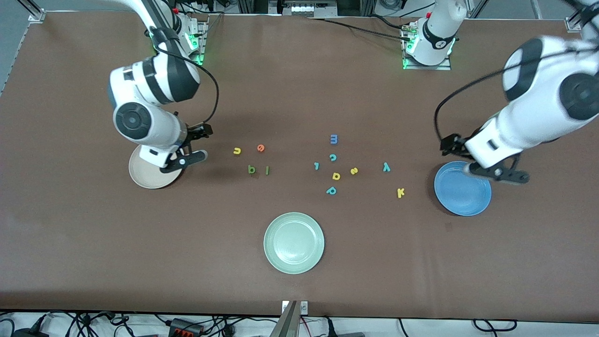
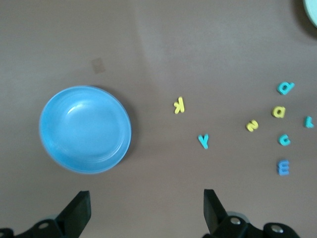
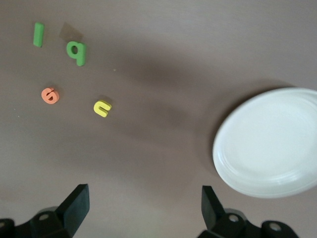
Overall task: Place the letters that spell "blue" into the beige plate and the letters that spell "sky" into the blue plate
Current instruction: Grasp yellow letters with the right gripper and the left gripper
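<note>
The beige plate (image 1: 142, 180) (image 3: 270, 144) sits toward the right arm's end, the blue plate (image 1: 462, 188) (image 2: 85, 130) toward the left arm's end. Yellow u (image 1: 237, 150) (image 3: 101, 107), orange e (image 1: 261, 148) (image 3: 49, 95), dark green b (image 1: 252, 169) (image 3: 77, 52) and green l (image 1: 267, 170) (image 3: 38, 34) lie beside the beige plate. Yellow s (image 1: 354, 171) (image 2: 252, 125), teal y (image 1: 386, 167) (image 2: 203, 141) and yellow k (image 1: 400, 192) (image 2: 179, 105) lie nearer the blue plate. My right gripper (image 1: 189, 155) (image 3: 143, 210) hovers open at the beige plate's edge. My left gripper (image 1: 489, 169) (image 2: 146, 213) hovers open at the blue plate's edge. Both are empty.
A pale green plate (image 1: 294, 242) stands nearest the front camera, mid-table. Among the middle letters lie a blue m (image 1: 334, 139), teal c (image 1: 332, 157), teal l (image 1: 317, 165), yellow d-like letter (image 1: 336, 176) and teal p (image 1: 331, 190).
</note>
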